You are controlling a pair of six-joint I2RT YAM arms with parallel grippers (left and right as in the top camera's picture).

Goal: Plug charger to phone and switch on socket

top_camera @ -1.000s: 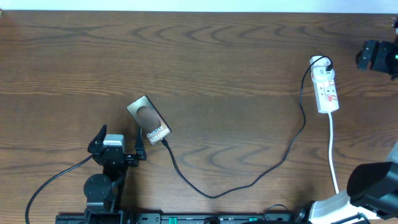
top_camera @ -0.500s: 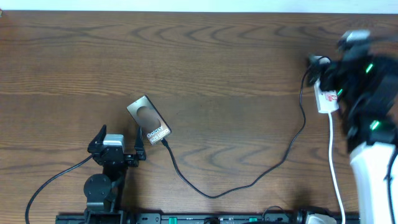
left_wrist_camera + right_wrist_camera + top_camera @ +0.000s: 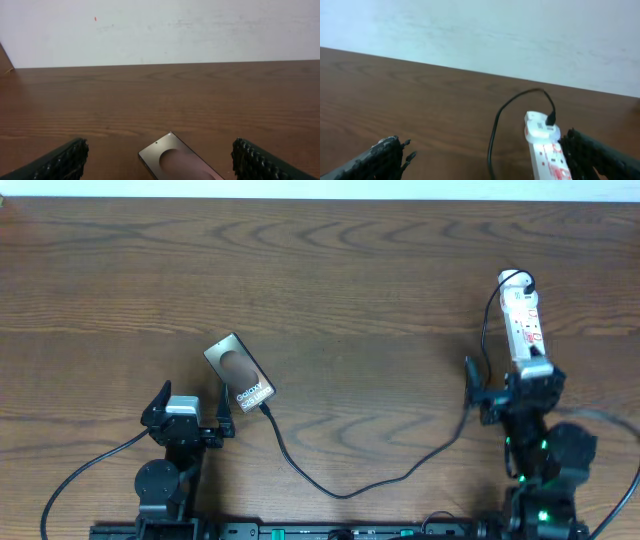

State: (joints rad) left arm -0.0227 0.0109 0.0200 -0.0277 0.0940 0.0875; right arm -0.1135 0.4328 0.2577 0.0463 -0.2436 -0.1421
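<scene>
The bronze-brown phone [image 3: 239, 374] with white lettering lies tilted on the table, left of centre; its top shows in the left wrist view [image 3: 175, 162]. The thin black charger cable [image 3: 350, 490] runs from the phone's lower end across the table to the round plug on the white socket strip [image 3: 524, 320]. The strip and cable also show in the right wrist view [image 3: 546, 150]. My left gripper [image 3: 188, 410] is open and empty, just below-left of the phone. My right gripper [image 3: 508, 388] is open and empty, just below the strip's near end.
The strip's white cord passes under my right arm. A black arm cable [image 3: 75, 480] loops at the lower left. A white wall [image 3: 160, 30] stands behind the table's far edge.
My right arm has swung from the far right edge, over the socket strip, to just short of the strip's near end, still above the table. The left arm, phone and cable have not moved.
</scene>
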